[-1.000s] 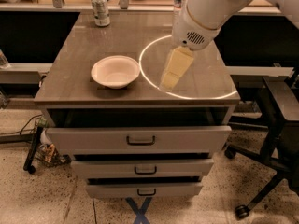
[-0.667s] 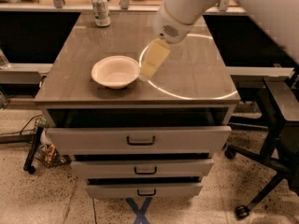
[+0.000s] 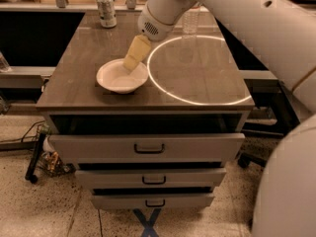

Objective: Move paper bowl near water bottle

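Note:
The paper bowl [image 3: 120,78] is a shallow cream-white bowl at the front left of the cabinet top [image 3: 89,48]. My gripper [image 3: 132,63] reaches down from the upper right, its cream fingers at the bowl's far right rim and over its inside. The water bottle [image 3: 190,19] is a slim clear bottle standing at the back of the top, right of centre, partly behind my arm [image 3: 237,14].
A silver-green soda can [image 3: 105,10] stands at the back left of the top. A bright light ring [image 3: 197,68] lies on the right half of the top. Several drawers [image 3: 148,147] sit below, the top one pulled slightly out.
My gripper has moved left and forward from over the light ring to the bowl's right rim. The bowl, can and bottle have not moved.

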`<state>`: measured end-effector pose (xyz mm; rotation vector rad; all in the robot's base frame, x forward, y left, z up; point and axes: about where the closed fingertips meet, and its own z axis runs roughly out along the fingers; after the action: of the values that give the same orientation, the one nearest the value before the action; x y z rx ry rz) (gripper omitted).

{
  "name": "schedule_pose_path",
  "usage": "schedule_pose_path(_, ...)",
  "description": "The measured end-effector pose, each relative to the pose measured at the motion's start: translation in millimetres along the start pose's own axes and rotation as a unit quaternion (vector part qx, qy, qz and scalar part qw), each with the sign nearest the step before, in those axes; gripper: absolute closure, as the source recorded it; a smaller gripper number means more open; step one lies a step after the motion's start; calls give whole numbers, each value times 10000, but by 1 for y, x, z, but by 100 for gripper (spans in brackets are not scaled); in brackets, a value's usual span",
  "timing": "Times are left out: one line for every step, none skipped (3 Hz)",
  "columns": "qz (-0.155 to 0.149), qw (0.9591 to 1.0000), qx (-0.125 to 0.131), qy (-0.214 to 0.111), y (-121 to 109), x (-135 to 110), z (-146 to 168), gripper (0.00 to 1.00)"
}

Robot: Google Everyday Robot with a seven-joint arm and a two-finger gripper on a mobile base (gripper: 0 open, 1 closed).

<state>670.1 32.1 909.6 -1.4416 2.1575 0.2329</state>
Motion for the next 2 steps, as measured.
schedule_pose_path(555, 9984, 45, -36, -12, -1, 41, 0)
schedule_pose_path(734, 9972, 112, -20, -16, 2, 63, 0)
